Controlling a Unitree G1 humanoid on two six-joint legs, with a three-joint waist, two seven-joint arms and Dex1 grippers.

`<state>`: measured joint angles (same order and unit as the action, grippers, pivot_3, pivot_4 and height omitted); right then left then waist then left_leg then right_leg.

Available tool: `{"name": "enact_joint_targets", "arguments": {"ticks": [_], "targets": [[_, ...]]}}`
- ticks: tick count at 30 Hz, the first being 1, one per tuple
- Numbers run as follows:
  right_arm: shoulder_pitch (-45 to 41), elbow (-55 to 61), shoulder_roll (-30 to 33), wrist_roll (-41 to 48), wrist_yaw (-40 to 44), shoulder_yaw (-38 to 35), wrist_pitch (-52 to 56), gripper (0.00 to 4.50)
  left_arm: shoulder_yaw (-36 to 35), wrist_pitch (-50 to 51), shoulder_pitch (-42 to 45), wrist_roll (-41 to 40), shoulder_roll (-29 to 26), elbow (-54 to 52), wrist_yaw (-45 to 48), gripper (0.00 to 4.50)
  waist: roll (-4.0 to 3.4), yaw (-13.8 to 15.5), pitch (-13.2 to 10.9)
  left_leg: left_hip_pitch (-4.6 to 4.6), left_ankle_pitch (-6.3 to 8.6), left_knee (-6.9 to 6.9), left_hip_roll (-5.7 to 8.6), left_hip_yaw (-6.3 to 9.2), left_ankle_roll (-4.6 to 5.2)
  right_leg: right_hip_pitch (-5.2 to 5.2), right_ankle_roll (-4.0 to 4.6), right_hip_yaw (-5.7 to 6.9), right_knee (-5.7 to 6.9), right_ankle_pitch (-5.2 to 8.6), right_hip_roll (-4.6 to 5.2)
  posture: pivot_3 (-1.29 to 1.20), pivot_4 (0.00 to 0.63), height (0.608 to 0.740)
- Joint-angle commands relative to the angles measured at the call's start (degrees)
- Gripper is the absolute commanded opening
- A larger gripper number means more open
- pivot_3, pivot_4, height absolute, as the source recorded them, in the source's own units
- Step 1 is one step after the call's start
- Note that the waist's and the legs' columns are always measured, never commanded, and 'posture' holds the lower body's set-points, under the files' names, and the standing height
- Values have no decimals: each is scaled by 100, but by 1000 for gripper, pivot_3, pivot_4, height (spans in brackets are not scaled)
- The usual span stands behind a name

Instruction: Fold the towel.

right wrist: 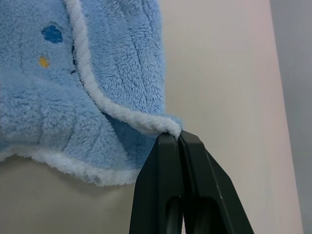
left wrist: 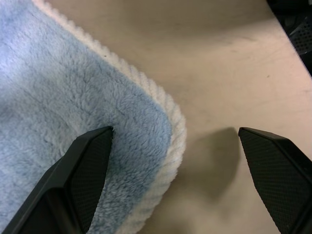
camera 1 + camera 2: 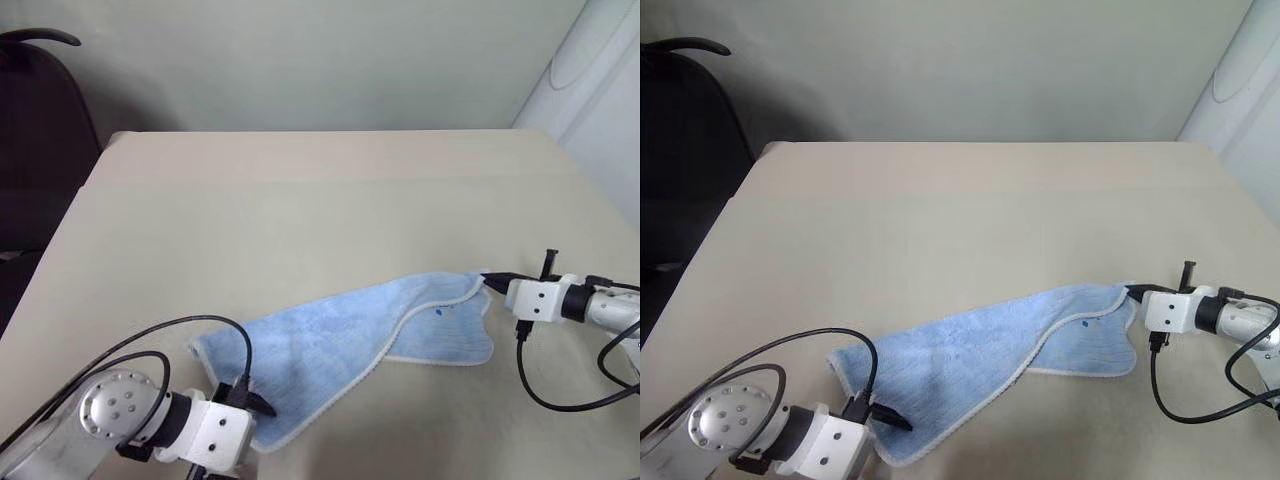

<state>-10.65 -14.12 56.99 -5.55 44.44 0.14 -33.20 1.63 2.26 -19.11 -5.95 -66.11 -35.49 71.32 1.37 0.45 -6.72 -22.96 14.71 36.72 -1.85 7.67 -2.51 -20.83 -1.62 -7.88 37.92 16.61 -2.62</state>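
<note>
Hovering over the near-left corner of the towel with the left hand, fingers spread wide apart, one sitting above the blue terry and the other above bare counter just past the whitish border. Not gripping anything there, far as visible.

Lying bunched and partly folded across the near part of the beige counter, running from that left corner diagonally up to the right. Showing a small dark blue mark near the right end, plus a tiny yellow speck beside it.

Pinching the towel's right edge with the right hand, fingers pressed together on the stitched border and lifting that bit slightly off the counter.

Sitting off at the far left, a dark chair.
</note>
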Motion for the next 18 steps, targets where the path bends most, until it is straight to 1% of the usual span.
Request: {"name": "enact_joint_targets", "arguments": {"ticks": [1,2,5,9,17,18], "targets": [[69,266,20,148,-72,-247,70,0,130,-57,99,189,90,241,-121,4474,-11,1,6,0,0,0,0,0,0,0,0,0,0,0,0,0,150,740],[89,302,10,148,-77,-256,94,0,170,-70,131,218,109,278,-144,4474,-16,1,10,0,0,0,0,0,0,1,0,0,0,0,0,0,150,740],[132,391,-19,159,-91,-275,157,0,284,-143,189,367,147,374,-187,3867,-37,2,22,2,0,0,0,0,0,3,0,-1,0,0,0,0,150,740],[179,472,-45,166,-93,-303,211,0,257,-145,154,290,185,336,-203,2685,-59,3,35,2,1,0,0,0,1,3,-1,-1,-1,0,1,0,150,740],[153,494,-118,153,-86,-289,259,0,115,-319,69,291,153,454,-288,31,-64,-1,38,3,1,0,0,-1,1,3,-1,-2,-1,0,1,0,150,740],[133,479,-131,145,-83,-278,258,0,83,-332,69,264,145,483,-298,31,-64,-3,38,3,1,0,0,-1,1,3,-1,-2,-1,0,1,0,150,740]]}}
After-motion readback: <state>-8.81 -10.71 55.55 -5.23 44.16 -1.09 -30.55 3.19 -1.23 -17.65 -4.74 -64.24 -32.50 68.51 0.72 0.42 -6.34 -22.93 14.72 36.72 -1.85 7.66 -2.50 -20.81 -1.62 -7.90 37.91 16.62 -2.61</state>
